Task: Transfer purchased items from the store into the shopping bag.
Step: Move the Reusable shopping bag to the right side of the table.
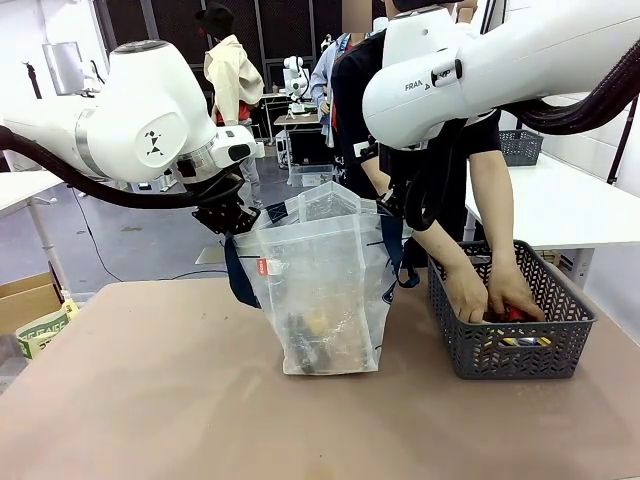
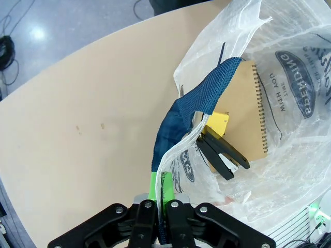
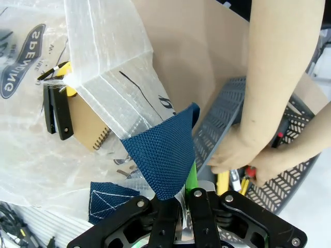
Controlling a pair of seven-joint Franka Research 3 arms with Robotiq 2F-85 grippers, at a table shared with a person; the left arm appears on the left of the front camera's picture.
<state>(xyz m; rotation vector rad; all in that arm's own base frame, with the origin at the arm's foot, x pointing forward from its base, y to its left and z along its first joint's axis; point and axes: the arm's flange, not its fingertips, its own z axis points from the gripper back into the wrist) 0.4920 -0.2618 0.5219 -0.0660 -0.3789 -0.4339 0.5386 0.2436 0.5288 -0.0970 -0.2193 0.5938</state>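
1. Table (image 1: 150,400): tan top. The shopping bag (image 1: 320,290) stands upright at its middle with the mouth open.

2. Bag contents: purchased items lie on the bottom. They are a brown spiral notebook (image 2: 248,108), a black clip-like tool (image 2: 222,152) lying on the notebook, and a yellow pack (image 2: 217,122) touching both.

3. Basket (image 1: 510,350): dark grey mesh. It sits on the table just beside the bag, on the robot's right, and holds more items (image 1: 525,340) in yellow and dark, with some red.

4. Left gripper (image 2: 159,181): at the bag's upper rim on the robot's left. The fingers are pressed together, pinching the navy strap (image 2: 191,103) along with the edge of the plastic.

5. Right gripper (image 3: 181,194): at the opposite rim, on the basket side. The fingers are pressed together on the second strap (image 3: 165,155). The two grips hold the mouth apart.

6. Person: stands at the far side and leans over the basket. One hand (image 1: 467,295) and the other hand (image 1: 515,292) are both down inside it, on the items there. What either hand grasps cannot be told.
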